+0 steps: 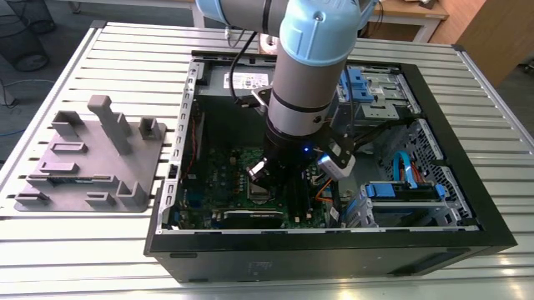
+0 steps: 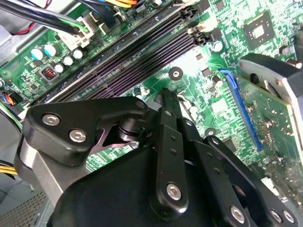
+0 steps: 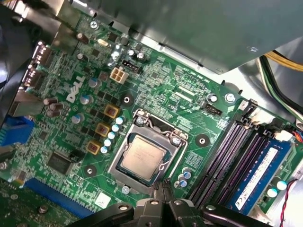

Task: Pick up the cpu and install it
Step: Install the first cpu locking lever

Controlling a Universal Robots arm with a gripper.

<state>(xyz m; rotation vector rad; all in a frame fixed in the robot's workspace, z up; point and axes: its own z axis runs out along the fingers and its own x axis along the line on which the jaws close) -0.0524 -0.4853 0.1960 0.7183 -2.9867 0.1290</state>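
Hanging over the open computer case (image 1: 467,240) on the slatted worktop (image 1: 100,262), my arm (image 1: 313,75) reaches straight down into it, with the grey parts tray (image 1: 92,156) well off toward the exterior view's left. Beneath me lies the green motherboard (image 3: 156,90), its dark memory slots (image 3: 227,156) running alongside the socket. The silver socket frame (image 3: 124,150) sits square on the board, and the cpu (image 3: 142,158) lies flat inside it, metal top up, apparently already seated. My tool (image 3: 164,187) hovers just beside the frame's near edge, tips pointing at the board; the cpu lies a little ahead of them, not between them. The fingertips (image 3: 164,185) look drawn together with nothing in them, and I judge the chip is out of my hold.
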